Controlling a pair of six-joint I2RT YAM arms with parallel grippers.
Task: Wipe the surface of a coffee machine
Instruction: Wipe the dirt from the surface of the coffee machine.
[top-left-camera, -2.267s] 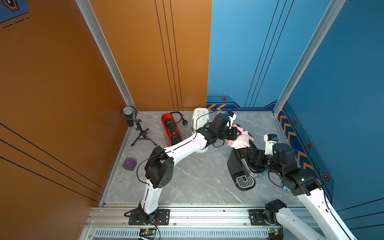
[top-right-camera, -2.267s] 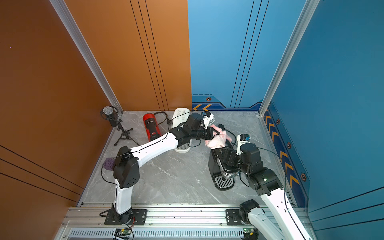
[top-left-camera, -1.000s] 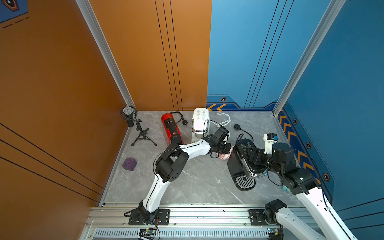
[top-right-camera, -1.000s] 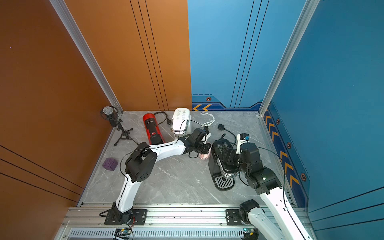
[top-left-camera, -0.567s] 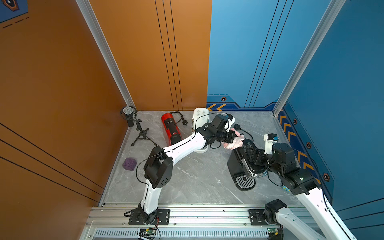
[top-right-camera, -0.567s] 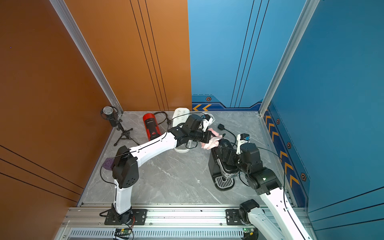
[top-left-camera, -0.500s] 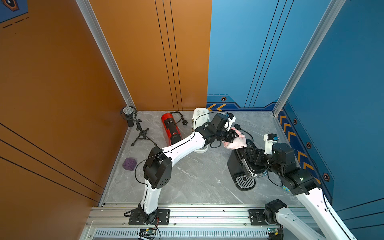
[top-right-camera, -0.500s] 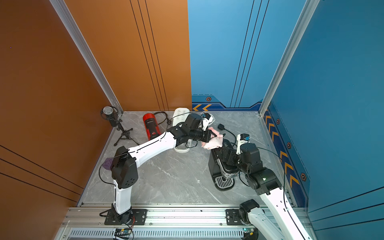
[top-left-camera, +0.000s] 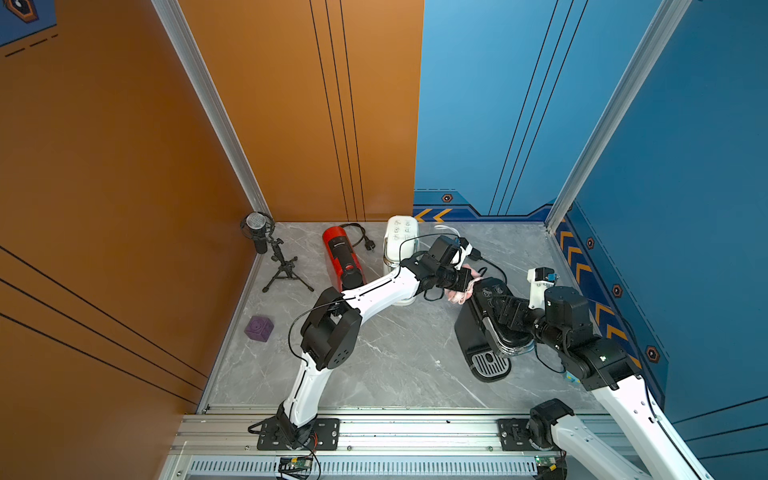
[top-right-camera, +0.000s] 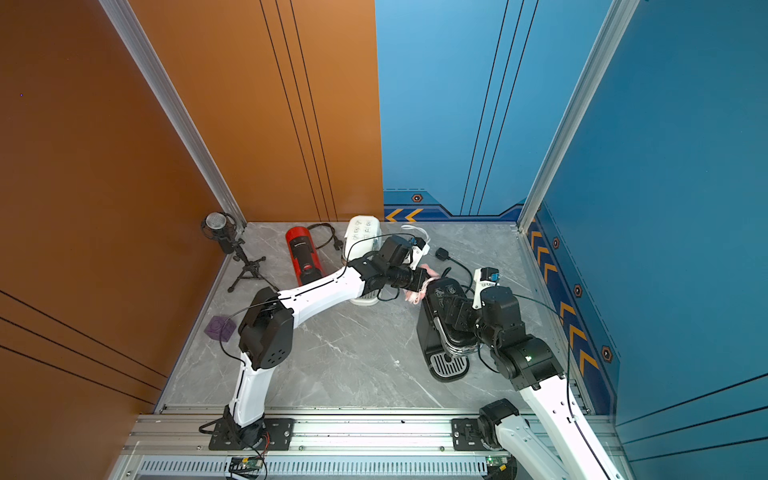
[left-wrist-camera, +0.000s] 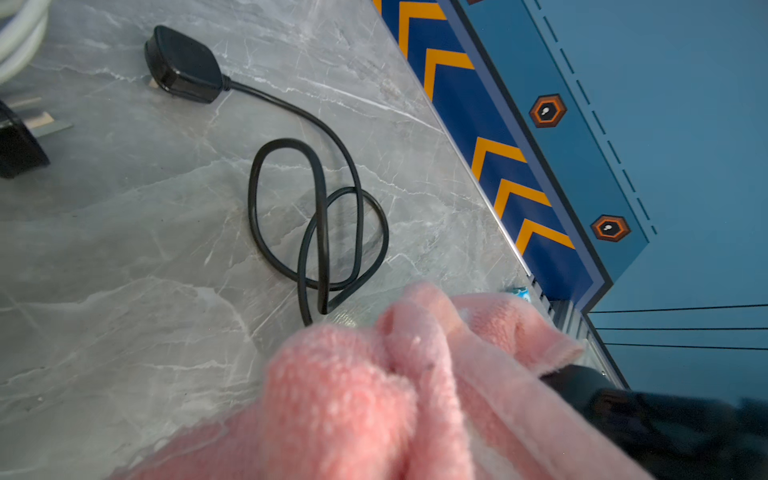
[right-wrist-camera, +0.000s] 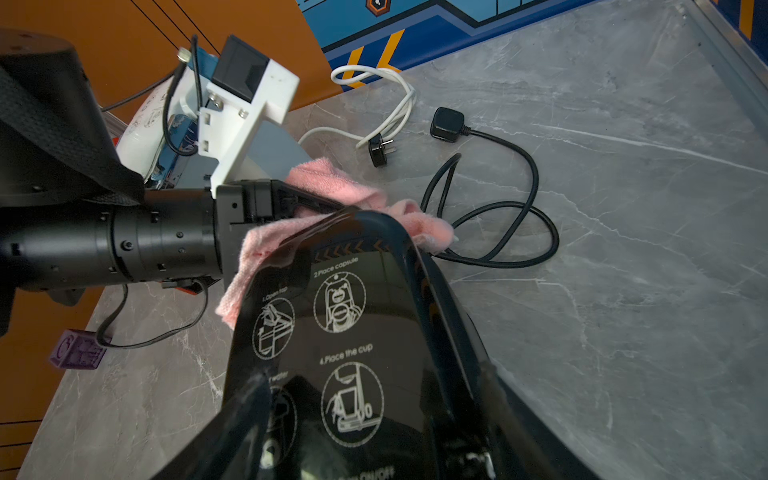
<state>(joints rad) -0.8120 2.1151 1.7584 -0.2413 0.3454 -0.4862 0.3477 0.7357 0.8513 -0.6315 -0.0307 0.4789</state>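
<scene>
Item: pink cloth (top-left-camera: 458, 296), clenched in left gripper (top-left-camera: 468, 286), centre-right; to be pressed flat along coffee machine (top-left-camera: 471, 332), which is grasped by right gripper (top-left-camera: 500, 316).

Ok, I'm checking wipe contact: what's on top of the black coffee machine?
The pink cloth, pinched in the left gripper, hangs against the rear left side of the coffee machine, below its top. Its printed icons lie bare. The contact patch is hidden under the cloth.
</scene>
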